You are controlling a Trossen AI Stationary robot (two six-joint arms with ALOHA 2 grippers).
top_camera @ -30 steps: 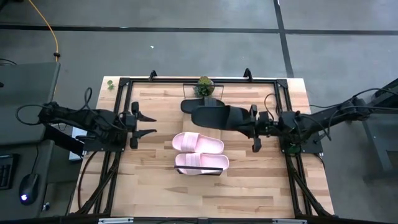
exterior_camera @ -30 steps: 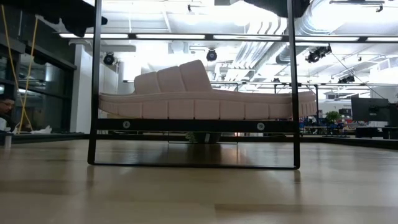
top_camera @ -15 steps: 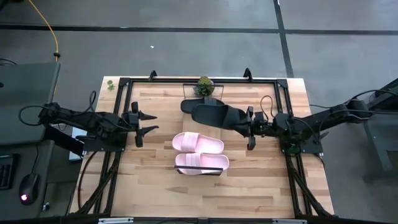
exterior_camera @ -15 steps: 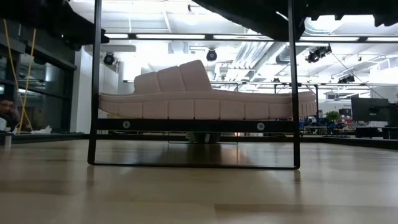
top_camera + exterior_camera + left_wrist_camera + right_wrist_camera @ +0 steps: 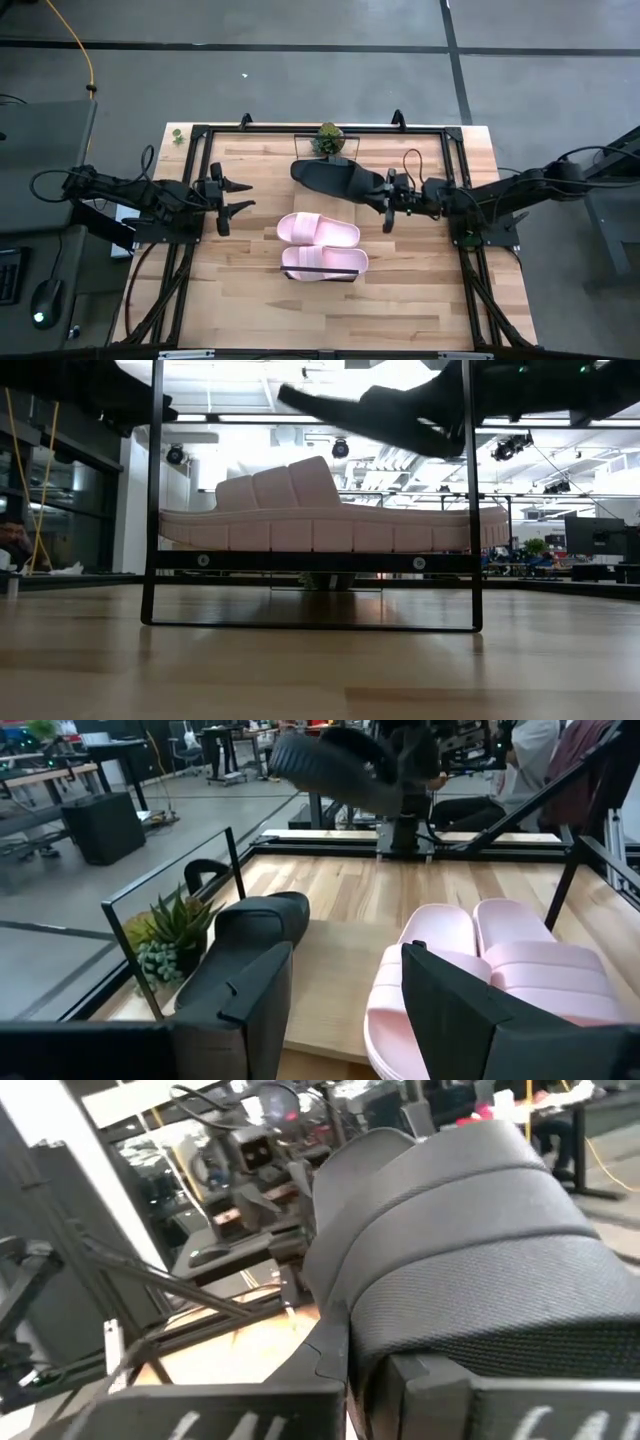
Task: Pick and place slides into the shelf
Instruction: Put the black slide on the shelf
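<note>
The right gripper (image 5: 385,197), at the tip of the dark right arm that reaches in from three o'clock, is clamped on the toe end of a black open-toe slide sandal with a wide strap (image 5: 340,179) and holds it in the air over the far middle of the light plank tabletop (image 5: 250,290), heel pointing toward nine o'clock. In the low view this black sandal (image 5: 375,415) hangs tilted high above everything else, clear of the pink pair below it. The right wrist view is filled by the sandal's textured strap (image 5: 470,1270) sitting right against the gripper's fingers. A second black slide sandal (image 5: 262,915) rests on the light-wood shelf beneath and slightly toward twelve o'clock of the held one; in the high view it is mostly covered. The two pale pink slide sandals (image 5: 318,230) lie side by side on the long narrow light-wood shelf with its thin black metal frame (image 5: 310,563), which stands near the table's centre, at about six o'clock from the held sandal; the low view shows the nearer pink sandal (image 5: 320,520) flat on the shelf board. A small green potted plant (image 5: 328,138) sits at the twelve o'clock edge of the table. The left gripper (image 5: 238,197) hovers at nine o'clock of the shelf, well apart from it, fingers spread wide and holding nothing.
</note>
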